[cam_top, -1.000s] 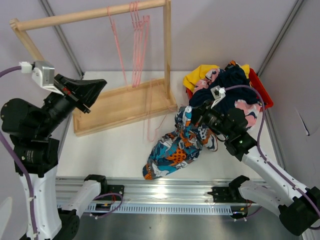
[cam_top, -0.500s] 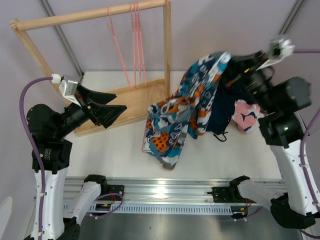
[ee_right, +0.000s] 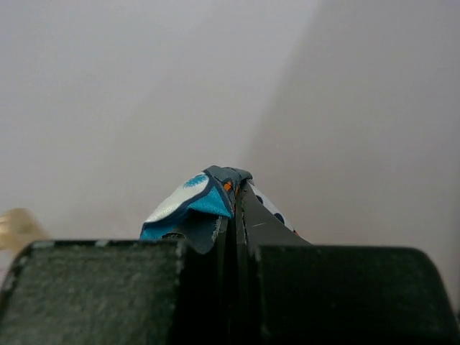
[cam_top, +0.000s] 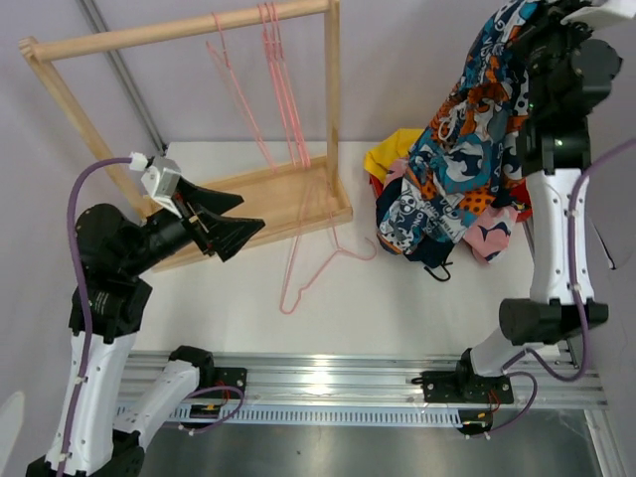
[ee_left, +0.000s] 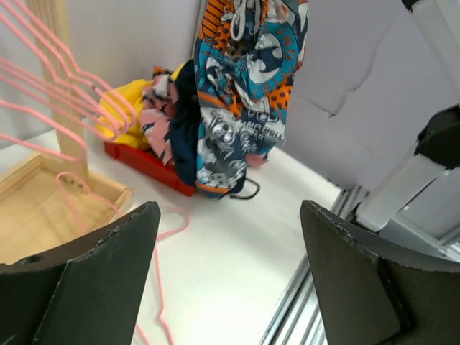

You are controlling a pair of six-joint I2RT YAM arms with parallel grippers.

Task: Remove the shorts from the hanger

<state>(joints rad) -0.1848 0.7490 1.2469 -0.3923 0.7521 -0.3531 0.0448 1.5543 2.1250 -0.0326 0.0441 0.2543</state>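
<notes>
Holding the patterned shorts (cam_top: 465, 129) high at the right rear of the table (cam_top: 298, 328), my right gripper (ee_right: 236, 215) is clamped tight on a fold of the blue, orange and white cloth. In the right wrist view the jaws stand pressed together, with only a small tuft of cloth poking out between them. The shorts hang straight down from that grip, long and loose. Their lower hem drapes in front of the pile (cam_top: 437, 243) in the red bin (ee_left: 147, 164). I cannot tell whether the hem touches the pile.

The pile holds a yellow pair (cam_top: 393, 154) at the back, a pink patterned pair (cam_top: 489, 237) on the right, and a navy pair (ee_left: 187, 115) between them.

My left gripper (cam_top: 231, 221) hovers over the front of the wooden rack (cam_top: 179, 32). Its jaws are spread wide, it holds nothing, and it points toward the bin.

One pink hanger (cam_top: 308, 266) lies bare on the table just beside the front corner of the rack's base, well apart from the shorts I hold. More pink hangers (cam_top: 283, 99) hang from the rack's top rail, all without cloth.
</notes>
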